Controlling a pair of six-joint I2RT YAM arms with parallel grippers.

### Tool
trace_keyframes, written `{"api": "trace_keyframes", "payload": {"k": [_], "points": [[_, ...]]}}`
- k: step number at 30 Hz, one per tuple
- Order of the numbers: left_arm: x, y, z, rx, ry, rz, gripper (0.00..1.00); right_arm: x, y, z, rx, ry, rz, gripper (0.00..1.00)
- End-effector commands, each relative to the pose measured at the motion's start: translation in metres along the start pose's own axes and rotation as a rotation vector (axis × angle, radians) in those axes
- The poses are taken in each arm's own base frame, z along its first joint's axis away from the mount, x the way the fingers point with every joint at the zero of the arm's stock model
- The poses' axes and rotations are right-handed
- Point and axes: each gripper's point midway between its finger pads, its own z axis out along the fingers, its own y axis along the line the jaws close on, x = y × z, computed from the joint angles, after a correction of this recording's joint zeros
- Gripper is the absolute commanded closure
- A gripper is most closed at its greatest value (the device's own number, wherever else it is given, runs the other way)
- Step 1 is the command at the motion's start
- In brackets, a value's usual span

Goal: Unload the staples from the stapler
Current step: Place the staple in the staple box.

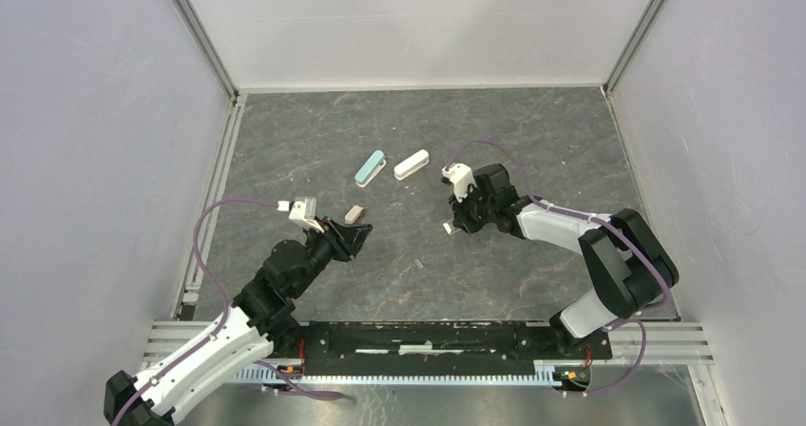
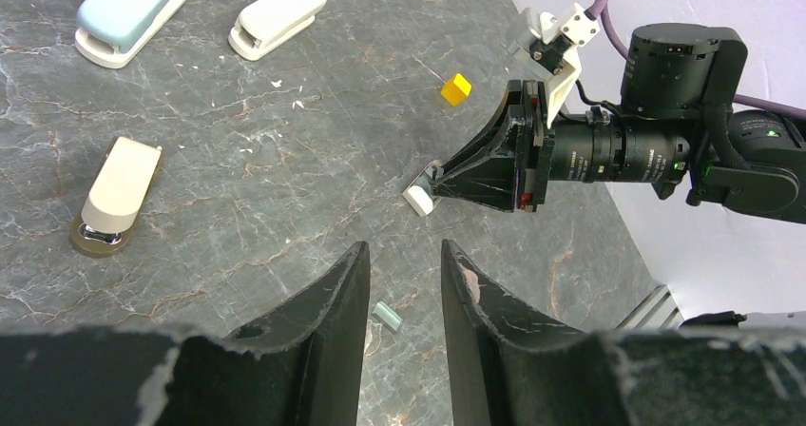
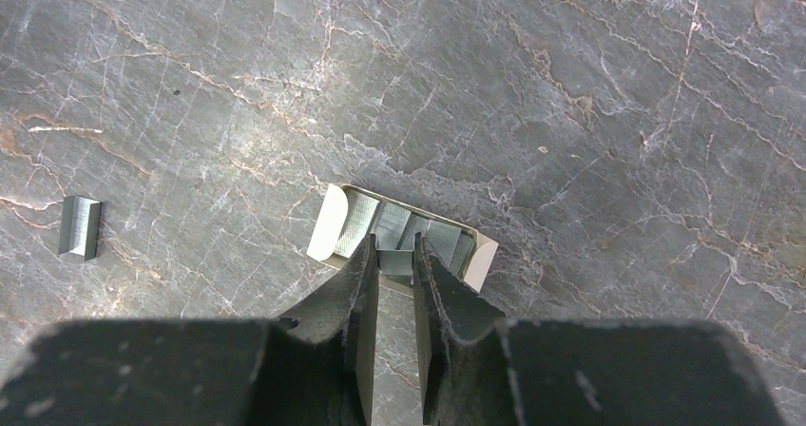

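The dark stone table (image 1: 532, 150) carries everything. Ahead of the left gripper (image 2: 403, 247) and off to its left lie three staplers: a teal stapler (image 2: 128, 12) farthest away, a white stapler (image 2: 278, 17) beside it, and a beige stapler (image 2: 116, 193) nearest the fingers. This gripper stands partly open and holds nothing.

The right gripper (image 3: 393, 243) is pinched narrow, with its tips inside a small box (image 3: 335, 224) of staple strips. It appears to grip one of the strips, and the box sits at the fingertips, straight ahead of the left gripper.

The staples (image 2: 387, 317) are a short silvery strip lying flat on the table, ahead of and well below the left gripper's fingers. In the right wrist view they lie well off to the left of that tool. Being already outside any stapler, the strip probably needs only picking up.

It is likely very light and stiff, but it could snap along its joined legs, and it may skate on the smooth stone. The best hold looks like a gentle pinch across its narrow width, with one finger on each long side.
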Motion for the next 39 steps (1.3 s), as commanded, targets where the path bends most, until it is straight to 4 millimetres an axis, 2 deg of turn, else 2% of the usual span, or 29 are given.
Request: {"api": "trace_keyframes", "payload": {"k": [1,21,24,34,39], "points": [[-0.006,-0.003,0.000,0.002,-0.024,-0.038,0.59,-0.006,-0.002,0.001,0.013,-0.018,-0.025,0.77],[-0.007,-0.004,-0.001,0.004,-0.027,-0.039,0.59,-0.006,0.001,0.001,0.007,-0.016,-0.031,0.72],[-0.008,-0.005,0.000,0.004,-0.028,-0.038,0.59,-0.007,0.001,0.001,0.008,-0.018,-0.031,0.68],[-0.008,-0.006,0.000,0.006,-0.027,-0.039,0.59,-0.017,-0.001,-0.005,0.023,-0.051,-0.040,0.71],[-0.010,-0.008,0.000,0.010,-0.028,-0.037,0.59,-0.014,-0.005,-0.004,0.046,-0.041,-0.043,0.75]]}}
